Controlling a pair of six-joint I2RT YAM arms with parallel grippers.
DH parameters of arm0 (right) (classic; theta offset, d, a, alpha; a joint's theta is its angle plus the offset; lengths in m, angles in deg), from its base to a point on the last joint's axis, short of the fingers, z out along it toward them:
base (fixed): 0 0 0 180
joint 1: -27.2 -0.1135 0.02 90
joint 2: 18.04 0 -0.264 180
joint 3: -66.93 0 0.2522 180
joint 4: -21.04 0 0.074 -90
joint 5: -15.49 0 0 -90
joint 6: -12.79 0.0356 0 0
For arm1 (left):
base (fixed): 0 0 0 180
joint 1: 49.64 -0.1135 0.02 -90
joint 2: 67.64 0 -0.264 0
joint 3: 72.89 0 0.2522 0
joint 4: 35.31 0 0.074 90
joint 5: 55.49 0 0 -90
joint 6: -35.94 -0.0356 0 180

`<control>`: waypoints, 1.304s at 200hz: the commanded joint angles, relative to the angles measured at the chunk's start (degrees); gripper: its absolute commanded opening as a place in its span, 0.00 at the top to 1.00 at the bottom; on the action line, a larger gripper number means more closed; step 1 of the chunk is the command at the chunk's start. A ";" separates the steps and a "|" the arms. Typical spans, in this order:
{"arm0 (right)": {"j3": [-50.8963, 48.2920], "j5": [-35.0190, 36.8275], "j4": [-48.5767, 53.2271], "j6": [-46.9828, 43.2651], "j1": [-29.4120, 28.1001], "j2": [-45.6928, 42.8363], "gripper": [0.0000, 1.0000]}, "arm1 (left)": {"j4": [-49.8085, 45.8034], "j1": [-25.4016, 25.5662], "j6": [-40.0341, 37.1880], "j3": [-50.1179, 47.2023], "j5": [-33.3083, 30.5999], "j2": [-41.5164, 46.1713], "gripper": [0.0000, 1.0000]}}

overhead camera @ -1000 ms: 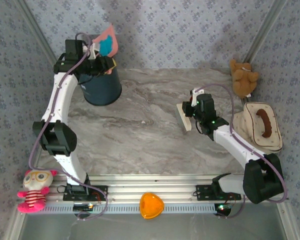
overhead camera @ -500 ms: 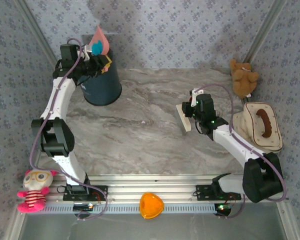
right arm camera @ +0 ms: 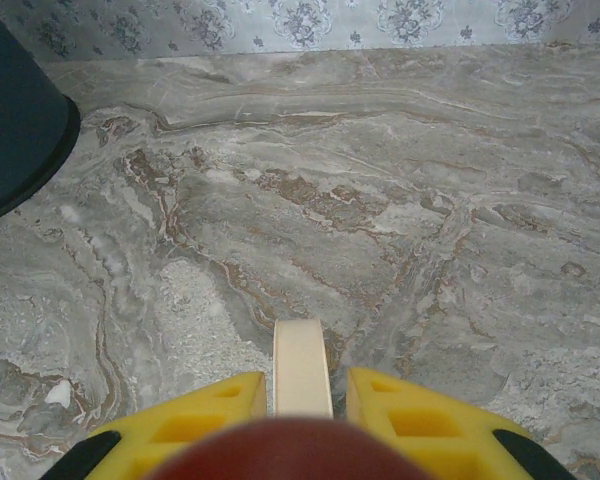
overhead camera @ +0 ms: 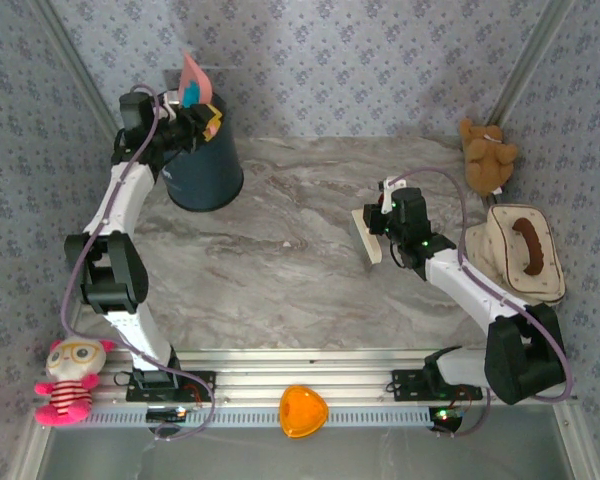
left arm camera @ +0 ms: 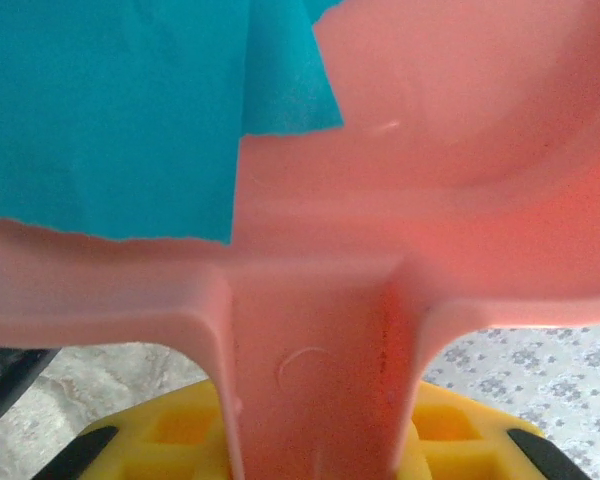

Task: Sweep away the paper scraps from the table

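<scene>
One pink dustpan (left arm camera: 460,120); one cream brush (overhead camera: 366,237); one dark bin (overhead camera: 204,172); one brown teddy bear (overhead camera: 486,155); one pink doll (overhead camera: 68,380); one orange heart-shaped dish (overhead camera: 303,410); one cream bag (overhead camera: 500,262); cyan paper scraps (left arm camera: 110,110), number unclear.

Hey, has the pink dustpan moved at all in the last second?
Yes. The pink dustpan, held in the left gripper, has swung left and turned more edge-on above the dark blue bin, which has stayed put.

Bin (overhead camera: 205,172) far-left on table (overhead camera: 280,275) — dustpan (overhead camera: 193,78) tipped above it, paper scraps (left arm camera: 110,110) inside. Brush (overhead camera: 366,236) right of centre; teddy bear (overhead camera: 487,155) far-right corner.
</scene>
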 commanded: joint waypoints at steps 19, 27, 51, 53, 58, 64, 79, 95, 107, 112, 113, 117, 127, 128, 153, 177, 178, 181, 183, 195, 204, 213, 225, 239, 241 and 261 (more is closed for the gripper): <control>1.50 -0.57 -1.00 1.12 -0.35 0.62 1.00 | 13.57 -0.45 9.48 -2.57 1.56 2.58 1.00; 1.40 -0.54 -1.09 1.08 -0.36 0.66 1.00 | 14.95 -0.45 10.55 -2.92 1.49 2.72 1.00; 1.35 -0.59 -1.12 1.17 -0.37 0.92 1.00 | 17.07 -0.44 12.88 -3.74 0.74 3.21 1.00; 1.37 -0.60 -1.13 1.20 -0.38 0.94 1.00 | 17.11 -0.45 13.19 -3.77 0.70 3.25 1.00; 1.38 -0.55 -1.17 1.17 -0.30 1.01 1.00 | 17.64 -0.45 13.80 -3.98 0.54 3.26 1.00; 1.32 -0.53 -1.15 1.19 -0.31 1.06 1.00 | 18.64 -0.45 14.66 -4.26 0.38 3.34 1.00; 1.39 -0.47 -1.02 1.21 -0.34 1.21 1.00 | 21.16 -0.45 17.11 -5.08 0.07 3.35 1.00; 1.24 -0.35 -1.16 1.15 -0.31 1.23 1.00 | 23.94 -0.44 19.68 -6.02 -0.21 3.35 1.00; 1.15 -0.42 -1.16 1.06 -0.33 1.23 1.00 | 25.76 -0.43 21.26 -6.51 -0.51 3.41 1.00; 1.14 -0.35 -1.24 1.10 -0.31 1.25 1.00 | 26.33 -0.44 21.84 -6.75 -0.62 3.44 1.00; 1.18 -0.40 -1.26 1.11 -0.35 1.24 1.00 | 26.49 -0.40 21.98 -6.79 -0.63 3.48 1.00; 1.14 -0.35 -1.25 1.13 -0.35 1.31 1.00 | 27.19 -0.45 22.67 -7.05 -0.91 3.52 1.00; 1.14 -0.35 -1.32 1.11 -0.35 1.29 1.00 | 29.27 -0.45 24.48 -7.56 -1.10 3.44 1.00; 1.18 -0.35 -1.30 1.07 -0.32 1.31 1.00 | 29.49 -0.45 24.70 -7.59 -1.09 3.39 1.00; 1.14 -0.37 -1.39 1.22 -0.30 1.50 1.00 | 33.52 -0.45 28.75 -8.61 -2.05 3.26 1.00; 1.18 -0.55 -1.52 1.30 -0.33 1.61 1.00 | 36.00 -0.45 31.58 -9.58 -3.20 3.35 1.00; 1.16 -0.54 -1.49 1.26 -0.31 1.64 1.00 | 36.11 -0.45 31.73 -9.65 -3.24 3.35 1.00; 1.16 -0.56 -1.50 1.34 -0.31 1.74 1.00 | 36.52 -0.45 32.06 -9.79 -3.41 3.35 1.00; 1.14 -0.58 -1.49 1.38 -0.32 1.71 1.00 | 36.78 -0.43 32.36 -9.90 -3.55 3.35 1.00; 1.14 -0.61 -1.47 1.36 -0.34 1.74 1.00 | 38.59 -0.45 34.23 -10.40 -4.04 3.26 1.00; 1.15 -0.54 -1.51 1.30 -0.32 1.74 1.00 | 40.05 -0.40 35.61 -10.65 -4.47 3.10 1.00; 1.14 -0.60 -1.55 1.25 -0.34 1.76 1.00 | 41.30 -0.45 36.71 -10.94 -4.90 3.01 1.00; 1.17 -0.66 -1.62 1.39 -0.38 1.76 1.00 | 42.14 -0.39 37.69 -10.98 -5.07 2.84 1.00; 1.23 -0.74 -1.52 1.39 -0.36 1.77 1.00 | 43.10 -0.38 38.68 -11.21 -5.64 2.82 1.00; 1.22 -0.71 -1.47 1.35 -0.32 1.76 1.00 | 43.15 -0.37 38.82 -11.24 -5.69 2.82 1.00; 1.27 -0.69 -1.53 1.47 -0.34 1.77 1.00 | 45.43 -0.31 40.85 -11.83 -6.37 2.55 1.00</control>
